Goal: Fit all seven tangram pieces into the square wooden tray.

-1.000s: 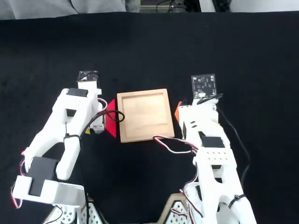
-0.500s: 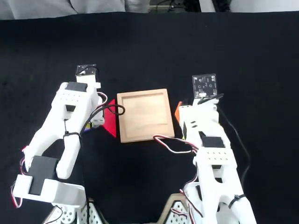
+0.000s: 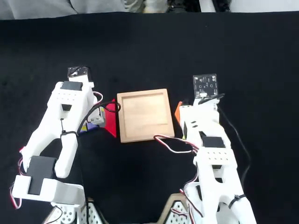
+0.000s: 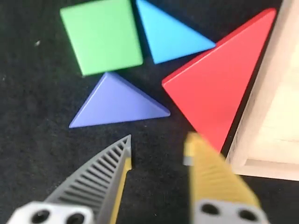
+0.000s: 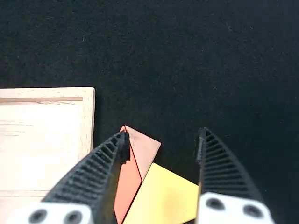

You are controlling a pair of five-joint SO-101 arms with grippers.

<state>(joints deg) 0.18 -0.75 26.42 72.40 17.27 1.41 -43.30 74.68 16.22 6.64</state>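
Meanwhile, in the high view, the left arm has turned slightly beside the square wooden tray (image 3: 142,92) at centre, with the red triangle (image 3: 111,123) close to its side. The tray is empty, so no piece is fitted yet. The left gripper (image 4: 159,140) gapes wide and holds nothing, hovering near the purple triangle (image 4: 114,102). The right gripper (image 5: 162,133) is likewise spread and empty above the orange piece (image 5: 127,182).

The end effector (image 4: 159,139), jaws apart, hovers near the red triangle (image 4: 224,81), which lies close to the tray (image 4: 273,135).
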